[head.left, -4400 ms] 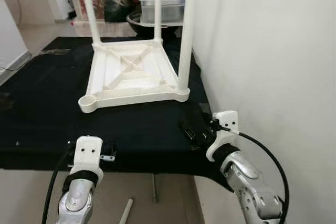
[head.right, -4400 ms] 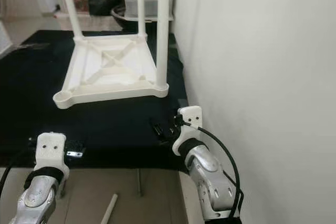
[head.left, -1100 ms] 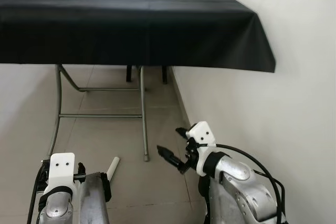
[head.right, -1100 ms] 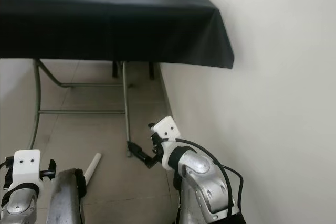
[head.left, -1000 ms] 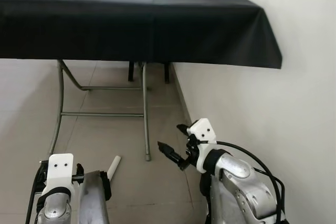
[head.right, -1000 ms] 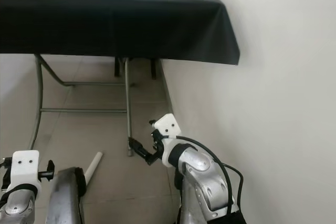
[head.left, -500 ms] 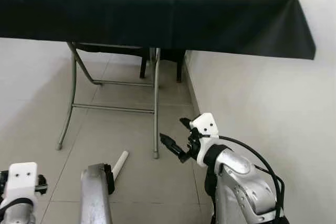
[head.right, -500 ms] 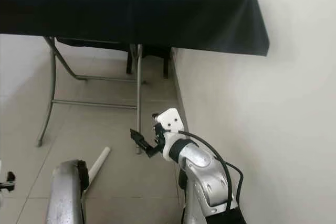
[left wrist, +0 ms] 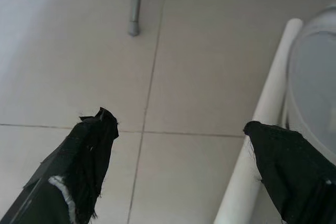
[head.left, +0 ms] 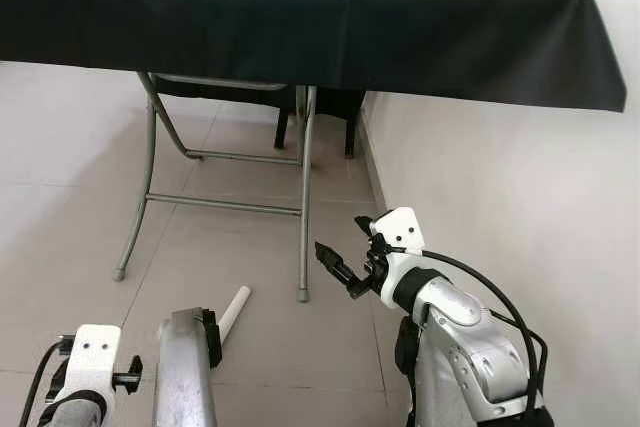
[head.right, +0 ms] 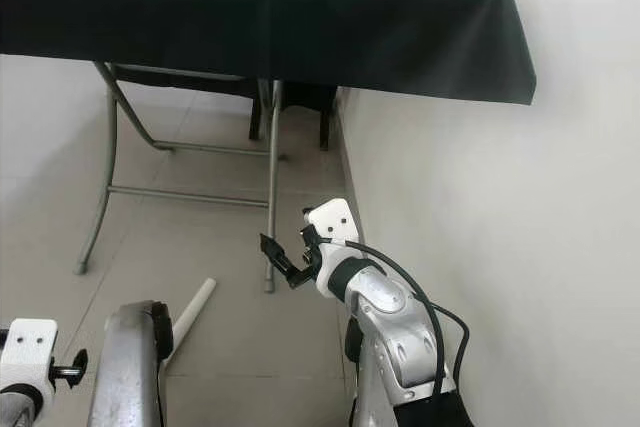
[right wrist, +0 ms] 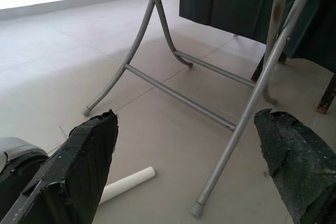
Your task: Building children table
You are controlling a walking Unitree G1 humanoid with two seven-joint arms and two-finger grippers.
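At the far left, low in the head views, the left gripper (left wrist: 178, 171) hangs near the floor (head.left: 70, 197) with its two black fingers spread wide and nothing between them. Its wrist camera looks straight down at the tiles, and the white table leg (left wrist: 262, 124) runs along just inside one fingertip, lying flat.

In the left eye view that same white tube lies on the tiles beside the robot's own silver leg (head.left: 185, 377), one end pointing toward the foot of the folding table's metal frame (head.left: 303, 207). The frame stands under the black cloth (head.left: 300, 17) that drapes the folding table.

To the right, the right gripper (head.left: 340, 269) is raised at about the height of the frame's lower bar, fingers parted and empty, pointing toward the frame. The white table leg sits low and off to one side in its wrist camera, well below the fingertips. The pale wall (head.left: 520, 207) stands to its right.

The step in hand appears to be fetching the fallen leg from the floor so it can be fitted to the children's table. The next move likely calls for lowering the left gripper until its fingers straddle the tube, then closing on it.
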